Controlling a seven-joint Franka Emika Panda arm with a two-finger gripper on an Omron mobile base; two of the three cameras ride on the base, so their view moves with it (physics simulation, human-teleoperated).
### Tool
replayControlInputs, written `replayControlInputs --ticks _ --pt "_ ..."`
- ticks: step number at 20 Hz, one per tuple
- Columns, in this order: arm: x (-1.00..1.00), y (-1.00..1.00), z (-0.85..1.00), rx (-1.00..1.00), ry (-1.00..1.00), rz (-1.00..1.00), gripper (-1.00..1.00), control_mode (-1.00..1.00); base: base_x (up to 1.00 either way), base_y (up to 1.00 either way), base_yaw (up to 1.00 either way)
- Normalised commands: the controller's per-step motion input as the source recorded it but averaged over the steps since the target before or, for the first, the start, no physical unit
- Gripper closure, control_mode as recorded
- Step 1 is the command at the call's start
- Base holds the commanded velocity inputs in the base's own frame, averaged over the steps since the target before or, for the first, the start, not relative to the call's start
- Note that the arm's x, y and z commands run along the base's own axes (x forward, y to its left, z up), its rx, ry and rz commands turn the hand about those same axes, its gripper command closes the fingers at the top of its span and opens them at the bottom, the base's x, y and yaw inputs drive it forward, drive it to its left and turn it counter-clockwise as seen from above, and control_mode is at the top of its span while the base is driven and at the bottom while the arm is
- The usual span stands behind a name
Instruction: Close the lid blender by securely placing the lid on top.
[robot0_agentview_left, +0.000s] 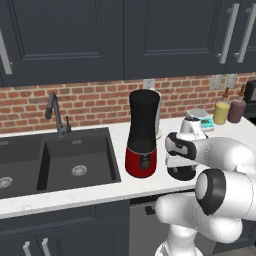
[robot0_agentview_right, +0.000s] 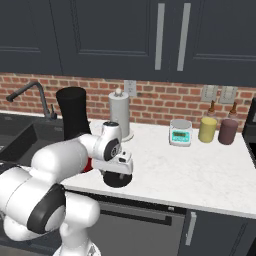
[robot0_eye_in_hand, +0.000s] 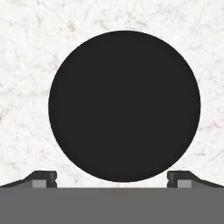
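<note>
Jaws stand wide apart, nothing between them. From the left base view, the gripper (robot0_agentview_left: 181, 167) hangs straight down over the lid (robot0_agentview_left: 182, 173), which lies flat on the white surface (robot0_agentview_left: 100, 192) just right of the blender (robot0_agentview_left: 143, 133). That blender stands upright, dark jar on a red base, its top open and well above lid height. A sink (robot0_agentview_left: 60, 160) lies on the blender's far side from the lid.

From the right base view, the gripper (robot0_agentview_right: 118, 172) sits low over the lid (robot0_agentview_right: 118, 180), the hand just above it; whether the tips already touch the disc I cannot tell. Here the blender (robot0_agentview_right: 74, 120) rises behind the arm, its base mostly hidden. A paper-towel roll (robot0_agentview_right: 119, 115) stands behind the lid, by the brick wall, and a small scale (robot0_agentview_right: 180, 133) and two jars, yellow (robot0_agentview_right: 207, 129) and maroon (robot0_agentview_right: 228, 131), stand well apart from the blender, further along the surface.

From the hand view, the lid (robot0_eye_in_hand: 124, 106) is a plain black disc on the surface (robot0_eye_in_hand: 26, 52), and the two fingertips (robot0_eye_in_hand: 43, 178) sit either side of its near edge. The knob does not read against the black.

The step in hand looks like the grasp. To do it well, I judge the hand should shift until the disc's centre lies between the tips, descend squarely, and close on the raised middle, since the disc seems wider than the opening. A level grip matters: a tilted lid may not seat on the jar.
</note>
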Motion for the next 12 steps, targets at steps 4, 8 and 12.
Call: replayControlInputs --ticks 4,8,12 --pt "0.2 0.0 -0.22 0.0 0.0 0.01 -1.0 -1.0 0.0 0.0 0.0" --pt "0.25 -0.03 -0.26 0.0 0.0 0.01 -1.0 -1.0 0.0 0.0 0.0" --pt "0.24 -0.08 -0.26 0.01 0.0 0.02 -1.0 -1.0 0.0 0.0 0.0"
